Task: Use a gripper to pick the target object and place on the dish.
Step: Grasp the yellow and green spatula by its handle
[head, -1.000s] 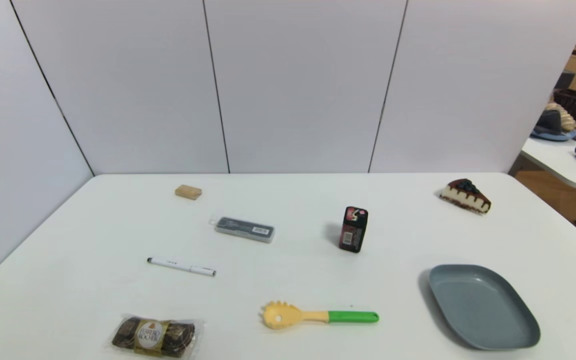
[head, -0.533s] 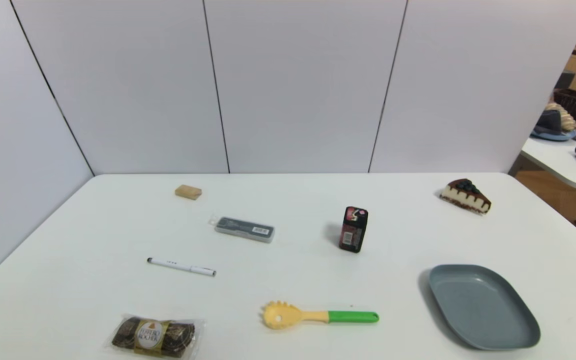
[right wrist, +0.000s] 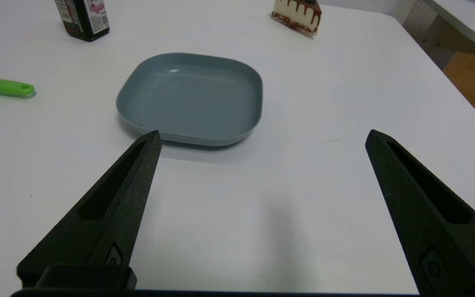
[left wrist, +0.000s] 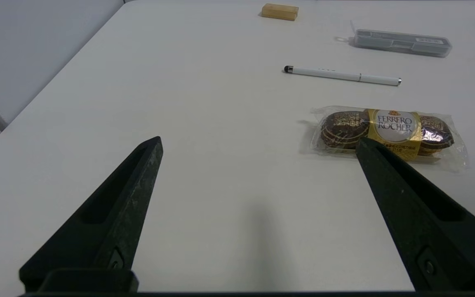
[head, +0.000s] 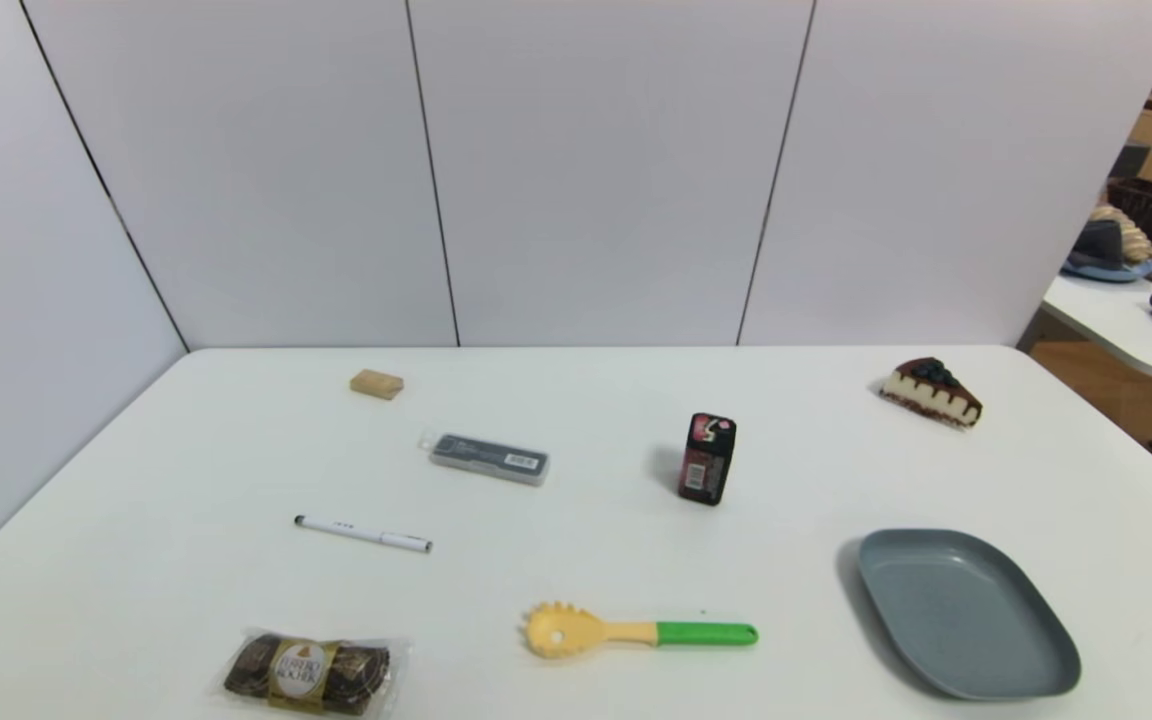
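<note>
Comparing with a second ago, nothing on the bench (head: 136,560) has shifted. The spaghetti server (head: 639,631) lies flat at 6 o'clock in the head view, pale yellow toothed head toward 9, green handle toward 3, well apart from the dish (head: 966,612) at 4 o'clock. Right claw (right wrist: 262,138) hovers spread just short of the dish, the handle tip off at its 10 o'clock. Left claw (left wrist: 258,142) hangs spread near the chocolate pack (left wrist: 386,130).

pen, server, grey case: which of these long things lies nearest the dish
The server: its green handle tip ends a short way left of the dish. The pen and grey case lie farther left.
</note>
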